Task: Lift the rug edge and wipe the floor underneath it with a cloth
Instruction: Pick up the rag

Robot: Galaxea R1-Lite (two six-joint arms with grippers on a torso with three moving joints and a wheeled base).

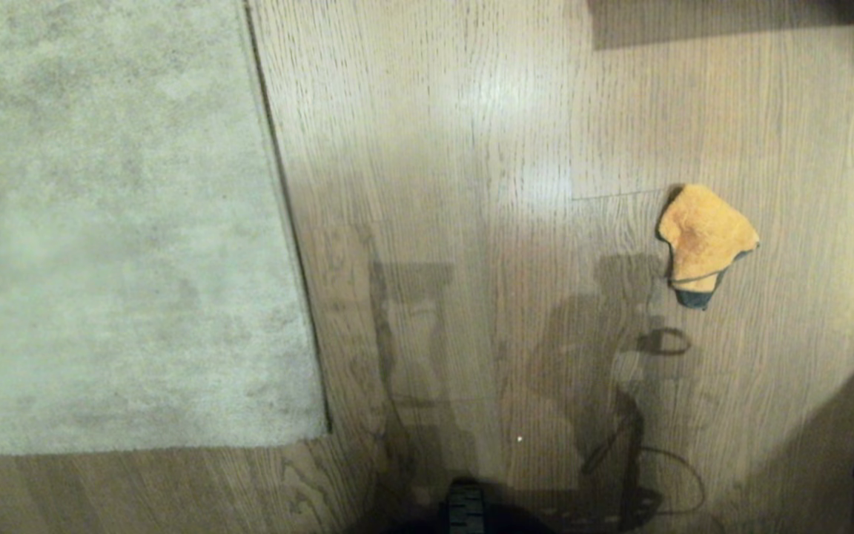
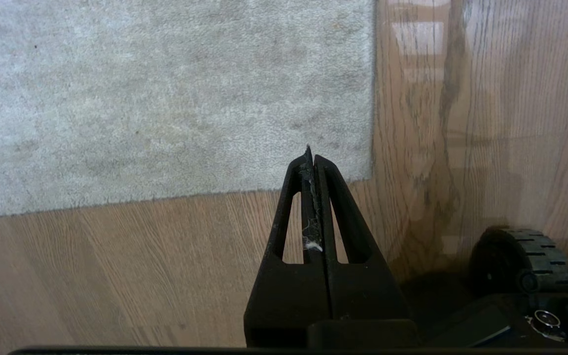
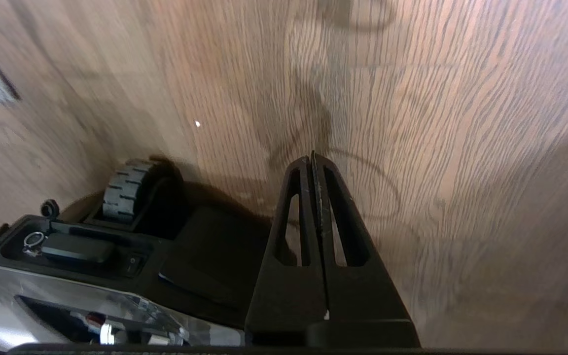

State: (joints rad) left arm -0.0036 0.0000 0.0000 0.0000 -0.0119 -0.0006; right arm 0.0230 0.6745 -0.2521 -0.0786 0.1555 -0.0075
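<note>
Right gripper (image 3: 313,160) fully closed, empty, over bare floor (image 3: 461,148) beside the base wheel (image 3: 124,190). Left gripper (image 2: 311,155) closed too, empty, tips near the rug edge (image 2: 372,98) corner. Cloth (image 1: 705,237) lies crumpled on the robot's right, well apart from the rug — right arm nearer, so likely it fetches.

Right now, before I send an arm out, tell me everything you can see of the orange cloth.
The cloth is a small orange-tan rag with a fuzzy, soft-looking pile, crumpled into a lumpy, roughly triangular heap. A dark edging shows along its near side, where a darker patch of it peeks out at the lower tip. It lies on the wood-grain floor, on the robot's right and well apart from the rug. Nothing else touches it; neither gripper is near it in the head view.
</note>
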